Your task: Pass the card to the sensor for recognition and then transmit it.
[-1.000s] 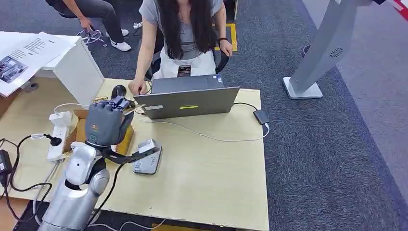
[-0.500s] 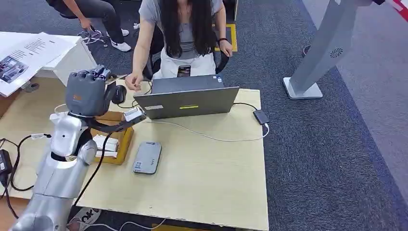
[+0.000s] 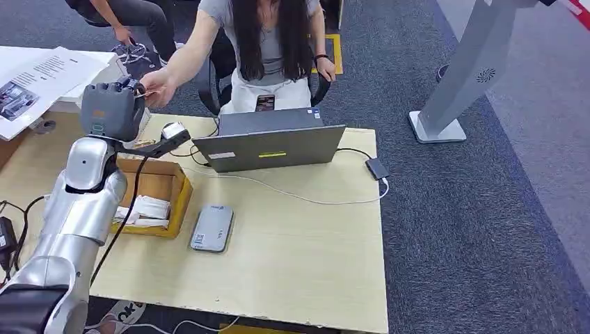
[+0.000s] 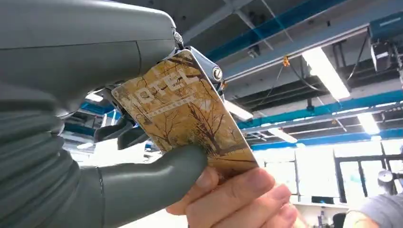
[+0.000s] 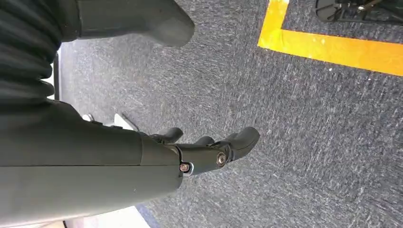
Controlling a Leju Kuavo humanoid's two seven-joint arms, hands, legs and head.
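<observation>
The left hand grasps a card raised over the counter's far left; a person's hand also pinches it. The right hand hangs released.

The card in the grey left hand is golden-brown — bare trees, pale lettering. Below that hand: tan box, grey sensor.

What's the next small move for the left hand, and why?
Probably loosen the thumb and let go. The left hand holds the card raised toward the seated person, whose hand already has fingers on the card's free end. The card reader lies on the table behind the hand, so the handover looks like the step remaining.
</observation>
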